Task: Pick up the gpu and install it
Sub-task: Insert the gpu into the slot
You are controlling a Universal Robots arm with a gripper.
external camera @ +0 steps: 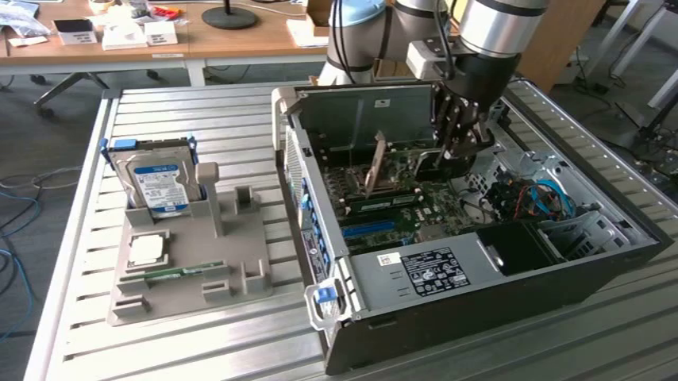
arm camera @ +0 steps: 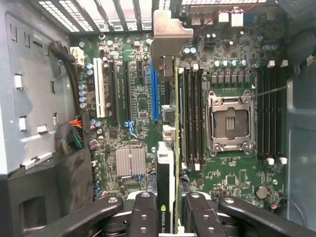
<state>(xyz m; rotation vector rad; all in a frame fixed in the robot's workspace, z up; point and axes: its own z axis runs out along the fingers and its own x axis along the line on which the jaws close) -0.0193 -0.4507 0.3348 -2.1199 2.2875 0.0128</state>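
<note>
The gpu [arm camera: 166, 168] shows edge-on in the wrist view, a thin green board with a dark cooler face. Its silver bracket [arm camera: 170, 30] points toward the slotted rear wall of the case. My gripper [arm camera: 170, 217] is shut on the card's near end, one black finger [arm camera: 144, 213] on each side. The card hangs upright over the motherboard [arm camera: 232, 182], just beside the long blue slot [arm camera: 154, 91]; I cannot tell whether it touches a slot. In the exterior view my gripper [external camera: 466, 151] reaches down inside the open computer case [external camera: 477, 305].
A grey fixture [external camera: 238, 278] on the exterior view's left holds a silver hard drive [external camera: 159, 186], a processor chip [external camera: 146, 250] and a memory stick [external camera: 186, 272]. Inside the case are the CPU socket [arm camera: 231, 121], a small heatsink [arm camera: 131, 162] and cable bundles [arm camera: 74, 133].
</note>
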